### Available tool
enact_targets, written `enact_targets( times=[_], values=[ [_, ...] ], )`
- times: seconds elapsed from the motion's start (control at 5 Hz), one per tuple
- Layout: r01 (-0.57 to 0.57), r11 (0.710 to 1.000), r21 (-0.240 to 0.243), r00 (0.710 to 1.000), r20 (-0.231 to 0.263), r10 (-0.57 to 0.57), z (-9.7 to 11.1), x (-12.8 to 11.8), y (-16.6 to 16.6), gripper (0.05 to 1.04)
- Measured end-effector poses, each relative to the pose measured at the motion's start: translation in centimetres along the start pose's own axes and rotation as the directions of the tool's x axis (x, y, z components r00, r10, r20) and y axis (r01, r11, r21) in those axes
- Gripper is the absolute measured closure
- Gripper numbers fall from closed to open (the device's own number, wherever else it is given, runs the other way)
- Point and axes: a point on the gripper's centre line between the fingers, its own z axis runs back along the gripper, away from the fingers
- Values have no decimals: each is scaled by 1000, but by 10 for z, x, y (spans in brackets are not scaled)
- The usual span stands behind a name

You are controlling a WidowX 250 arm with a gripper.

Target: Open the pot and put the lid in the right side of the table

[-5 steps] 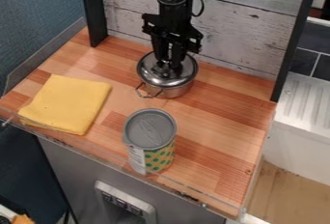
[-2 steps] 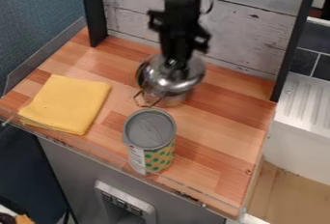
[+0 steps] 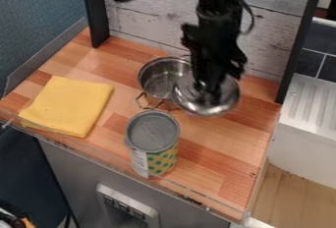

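Observation:
My black gripper (image 3: 209, 85) hangs just right of the pot, shut on the knob of the shiny metal lid (image 3: 220, 103). The lid is held above the table and overlaps the pot's right edge in the view; the knob itself is mostly hidden by the gripper. The silver pot (image 3: 157, 77) stands uncovered near the back of the wooden table (image 3: 216, 153), its inside showing and a wire handle at its front left.
A can (image 3: 153, 141) with a grey top stands in front of the pot, near the front edge. On the left lies a folded yellow cloth (image 3: 69, 105). A plank wall (image 3: 141, 13) and dark posts bound the back.
The gripper has lifted the lid off the pot and carried it to the right, exposing the pot's inside. The pot has shifted slightly toward the front; the can and cloth have stayed in place.

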Motion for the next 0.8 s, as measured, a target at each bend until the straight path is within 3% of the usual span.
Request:
enact_targets(
  times=[0.2,0.6,0.8],
  values=[
    [49,999,-12,999,-20,-49,-11,-4,-15,801],
    [67,998,-22,991,-111,-69,-47,-10,-27,801],
    [79,997,-19,990,-112,-81,-49,-7,-26,791]
  ],
)
